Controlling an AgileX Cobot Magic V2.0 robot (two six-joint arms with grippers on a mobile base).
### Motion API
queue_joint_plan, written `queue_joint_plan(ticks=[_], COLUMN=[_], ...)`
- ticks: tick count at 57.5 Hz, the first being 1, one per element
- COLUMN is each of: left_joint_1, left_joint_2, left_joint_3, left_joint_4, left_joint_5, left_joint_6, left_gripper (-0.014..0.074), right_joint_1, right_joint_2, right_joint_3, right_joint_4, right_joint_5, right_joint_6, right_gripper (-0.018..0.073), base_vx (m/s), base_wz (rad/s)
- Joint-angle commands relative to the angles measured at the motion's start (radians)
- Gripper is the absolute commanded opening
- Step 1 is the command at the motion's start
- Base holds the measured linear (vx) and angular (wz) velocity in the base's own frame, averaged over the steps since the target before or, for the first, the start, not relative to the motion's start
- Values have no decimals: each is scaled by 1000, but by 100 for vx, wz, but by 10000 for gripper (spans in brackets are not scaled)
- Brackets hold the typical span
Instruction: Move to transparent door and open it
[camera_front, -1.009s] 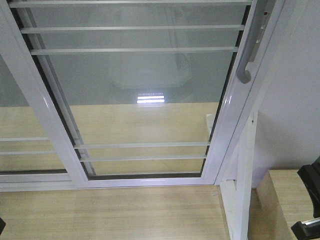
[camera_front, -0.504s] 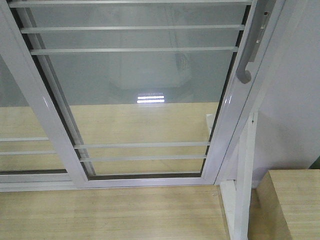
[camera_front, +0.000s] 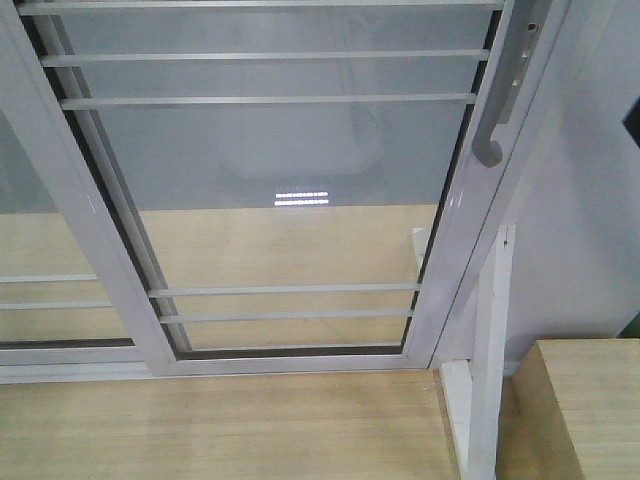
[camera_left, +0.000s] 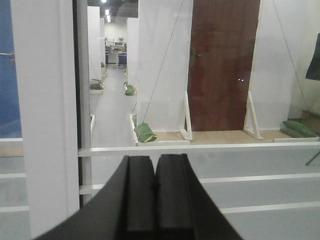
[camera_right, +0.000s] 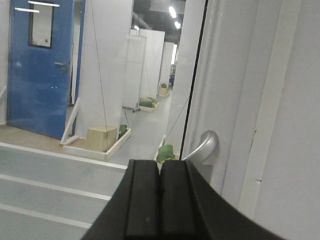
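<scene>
Handle (camera_right: 204, 148) of the transparent door (camera_front: 290, 180) sits at one o'clock from the right gripper (camera_right: 160, 187) — jaws pressed together, empty; left gripper (camera_left: 154, 182) likewise closed on nothing.

You have the transparent door (camera_front: 280, 170) upright ahead of you: clear glass in a white frame, with thin white horizontal bars near the top and bottom. Its curved grey handle (camera_front: 497, 120) sits on the right stile, which appears closed against the jamb (camera_front: 535, 150).

Left hand (camera_left: 154, 187) and right hand (camera_right: 160, 187) both closed.
</scene>
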Motion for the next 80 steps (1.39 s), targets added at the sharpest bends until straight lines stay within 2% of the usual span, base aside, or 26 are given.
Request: queue_joint_plan(ticks=[1,8,20,30,41,50,57,64,72,80], left_joint_1=[-3,-3,-3,-3,-3,-3,-3,-3,-3,-3], left_joint_2=[58,109,142,144,149,149,149,149,149,149], left_joint_3=[-61,-64,-64,-64,-64,-64,-64,-64,-64,-64], left_joint_4=[-7,-7,-7,10,22,20,20,20,19,19], left_joint_5=[-108,-134,-106,-97,-77,-76,-77,-77,-75,-69], left_joint_6=[-8,-8,-8,10,19,19,19,19,16,16], left_gripper=[-6,-4,13,60,196,377,482,519,517,517], right_joint_1=[-2,-2,-2,-2,-2,-2,-2,-3,-4,-4], right_joint_2=[62,120,160,161,161,161,161,170,231,329], right_joint_3=[-55,-54,-54,-54,-54,-54,-54,-54,-54,-54], right_joint_4=[-3,-2,-1,-1,-1,-1,0,0,9,80], right_joint_5=[-107,-102,-49,-8,-5,-5,-11,-30,-108,-178], right_joint_6=[-10,-5,-5,-6,-6,-6,-6,-6,-6,-4], right_gripper=[-5,-3,8,46,161,330,446,513,512,512], base_vx=[0,0,0,0,0,0,0,0,0,0], base_wz=[0,0,0,0,0,0,0,0,0,0])
